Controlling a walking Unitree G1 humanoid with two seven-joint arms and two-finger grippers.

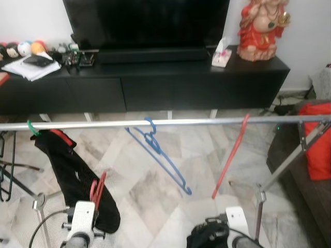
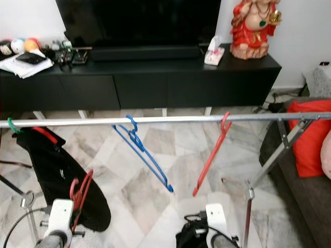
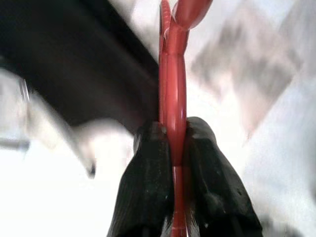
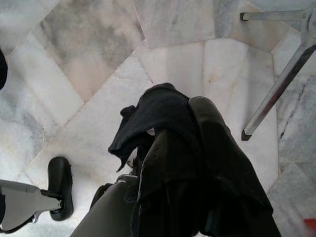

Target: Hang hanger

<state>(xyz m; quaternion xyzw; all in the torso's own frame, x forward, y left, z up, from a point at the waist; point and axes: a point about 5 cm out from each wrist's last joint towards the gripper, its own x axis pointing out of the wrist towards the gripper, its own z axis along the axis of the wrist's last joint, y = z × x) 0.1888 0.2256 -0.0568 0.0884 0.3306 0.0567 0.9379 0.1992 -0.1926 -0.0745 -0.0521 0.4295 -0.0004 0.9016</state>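
Home living room: television point(image 1: 147, 20), black media cabinet point(image 1: 155, 82), marble floor point(image 1: 155, 191).

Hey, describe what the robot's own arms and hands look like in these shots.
Both arms end in white box-shaped wrist housings on grey cylindrical forearms. A black cable loops beside the left arm. The left hand has two long, rounded, matte black fingers. The right hand is black too, largely draped in dark fabric.

I record a red hanger point(image 3: 173, 98) between black fingers point(image 3: 148, 182). The rail point(image 1: 170, 123) is silver, carrying a blue hanger point(image 1: 158, 152), a second red hanger point(image 1: 231, 157) and a black garment point(image 1: 72, 175). The floor point(image 1: 155, 191) is grey-veined white marble.
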